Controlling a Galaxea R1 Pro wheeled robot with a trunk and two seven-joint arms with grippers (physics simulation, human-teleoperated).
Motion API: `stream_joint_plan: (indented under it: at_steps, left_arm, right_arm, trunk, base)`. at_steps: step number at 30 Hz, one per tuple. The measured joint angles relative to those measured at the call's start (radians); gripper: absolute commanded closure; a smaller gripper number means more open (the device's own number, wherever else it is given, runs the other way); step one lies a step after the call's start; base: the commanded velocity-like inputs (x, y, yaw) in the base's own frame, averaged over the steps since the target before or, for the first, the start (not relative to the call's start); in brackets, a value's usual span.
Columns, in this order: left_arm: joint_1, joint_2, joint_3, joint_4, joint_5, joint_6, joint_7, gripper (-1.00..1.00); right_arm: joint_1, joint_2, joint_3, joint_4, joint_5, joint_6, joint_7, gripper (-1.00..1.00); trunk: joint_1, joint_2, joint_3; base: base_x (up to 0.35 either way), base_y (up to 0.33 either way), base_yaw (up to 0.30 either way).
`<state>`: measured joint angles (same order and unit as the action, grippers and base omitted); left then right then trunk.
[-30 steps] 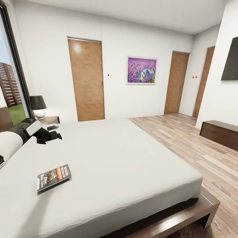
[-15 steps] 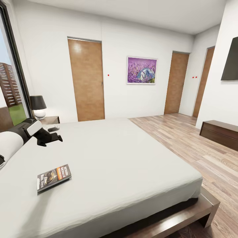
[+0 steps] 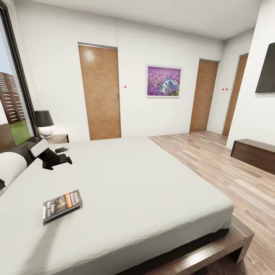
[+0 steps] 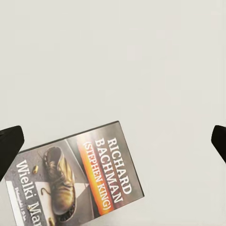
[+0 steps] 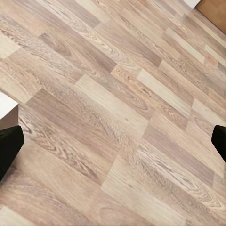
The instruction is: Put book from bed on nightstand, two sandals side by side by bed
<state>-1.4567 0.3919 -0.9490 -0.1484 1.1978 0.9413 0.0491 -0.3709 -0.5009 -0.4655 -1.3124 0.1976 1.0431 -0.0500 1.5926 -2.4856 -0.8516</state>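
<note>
The book, dark with an orange band, lies flat on the off-white bed near its front left. My left gripper hovers open above the mattress, farther back than the book and clear of it. In the left wrist view the book lies below the open gripper, partly past the frame edge. The dark nightstand stands beyond the bed at the left wall. My right gripper hangs open over bare wood floor.
A black-shaded lamp stands on the nightstand. The bed's dark frame corner juts out at the lower right. A low dark cabinet sits against the right wall under a wall screen. Wood floor runs right of the bed.
My left gripper has opened wider and stayed almost in place over the mattress. The book has not moved.
</note>
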Motion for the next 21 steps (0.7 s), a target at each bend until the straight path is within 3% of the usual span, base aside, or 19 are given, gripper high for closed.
stream_joint_plan:
  at_steps: [5, 8, 12, 21]
  left_arm:
    - [0.0, -0.011, 0.001, 0.0, 0.0, 0.0, 0.004, -1.0]
    - [0.0, -0.048, 0.0, 0.003, 0.003, -0.001, 0.012, -1.0]
    - [0.0, -0.074, -0.003, 0.004, 0.002, -0.002, 0.026, -1.0]
    - [0.0, -0.089, -0.001, 0.01, 0.003, -0.007, 0.092, -1.0]
  right_arm:
    - [0.0, 0.0, -0.001, 0.0, 0.0, 0.0, 0.002, -1.0]
    - [0.001, 0.0, -0.002, 0.0, 0.0, 0.0, 0.003, -1.0]
    - [0.017, 0.0, -0.003, 0.0, -0.002, 0.0, 0.004, -1.0]
    - [0.046, 0.0, -0.001, 0.0, -0.007, 0.0, 0.005, -1.0]
  trunk:
    - [0.0, 0.0, 0.0]
    - [0.0, 0.0, 0.0]
    - [0.0, 0.0, 0.0]
    - [0.0, 0.0, 0.0]
  base:
    - [0.0, 0.0, 0.0]
    - [0.0, 0.0, 0.0]
    - [0.0, 0.0, 0.0]
    - [0.0, 0.0, 0.0]
